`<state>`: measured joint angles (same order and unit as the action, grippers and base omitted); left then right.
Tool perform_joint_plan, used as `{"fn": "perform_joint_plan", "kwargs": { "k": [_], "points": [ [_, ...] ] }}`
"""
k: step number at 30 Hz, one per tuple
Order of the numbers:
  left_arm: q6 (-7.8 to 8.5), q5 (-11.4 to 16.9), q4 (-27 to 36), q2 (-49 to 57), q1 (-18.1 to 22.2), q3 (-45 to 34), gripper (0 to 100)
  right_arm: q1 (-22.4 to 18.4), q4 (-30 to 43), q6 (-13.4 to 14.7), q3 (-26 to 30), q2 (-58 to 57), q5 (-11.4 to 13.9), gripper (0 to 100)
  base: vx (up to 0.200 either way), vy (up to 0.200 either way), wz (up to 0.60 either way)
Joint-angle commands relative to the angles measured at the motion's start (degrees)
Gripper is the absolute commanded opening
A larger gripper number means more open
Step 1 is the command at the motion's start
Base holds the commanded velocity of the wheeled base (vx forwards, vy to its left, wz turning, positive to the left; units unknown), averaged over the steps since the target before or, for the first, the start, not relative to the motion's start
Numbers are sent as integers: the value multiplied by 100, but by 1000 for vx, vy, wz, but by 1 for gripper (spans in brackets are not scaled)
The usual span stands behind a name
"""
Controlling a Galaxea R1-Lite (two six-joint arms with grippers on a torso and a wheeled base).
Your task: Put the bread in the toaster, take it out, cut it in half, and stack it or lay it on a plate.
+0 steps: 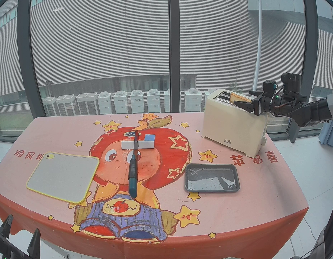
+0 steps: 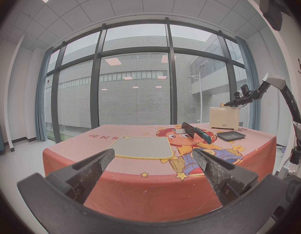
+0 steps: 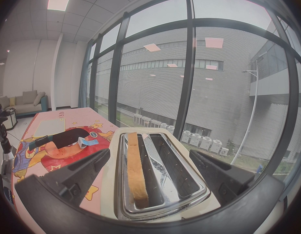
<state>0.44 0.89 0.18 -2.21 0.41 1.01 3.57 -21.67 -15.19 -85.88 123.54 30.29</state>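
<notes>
Tan bread slice seated in cream two-slot toaster; both grippers empty.
You will find the toaster at 2 o'clock on the pink cartoon-print table. The slice stands on edge, long axis along its slot. The right gripper hovers above with jaws wide; the left gripper is equally wide.

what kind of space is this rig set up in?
Probably an office or lab room staged as a mock kitchen, not a home: floor-to-ceiling windows, a sofa by the wall, and a toaster and cutting board on a clothed table.

glossy metal toaster slots; matt cream toaster casing; porous bread.
</notes>
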Motion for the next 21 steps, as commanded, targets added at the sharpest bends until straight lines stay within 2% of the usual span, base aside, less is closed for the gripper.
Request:
{"fn": "perform_joint_plan", "kwargs": {
  "k": [1, 10, 16, 17, 21],
  "points": [
    [0, -1, -1, -8, 2, -101, 100, -6, -3, -2, 1, 30, 3, 100, 0, 0, 0],
    [0, -1, -1, -8, 2, -101, 100, -14, -3, -169, 72, 21, -94, 100, 0, 0, 0],
    [0, -10, -1, -8, 2, -101, 100, 3, -3, -186, 72, 21, -94, 100, 0, 0, 0],
    [0, -1, -1, -8, 2, -101, 100, 3, -3, -186, 72, 21, -103, 0, 0, 0, 0],
    [0, -10, -1, -8, 2, -101, 100, 12, 5, -186, 72, 3, -103, 0, 0, 0, 0]
  ]
}}
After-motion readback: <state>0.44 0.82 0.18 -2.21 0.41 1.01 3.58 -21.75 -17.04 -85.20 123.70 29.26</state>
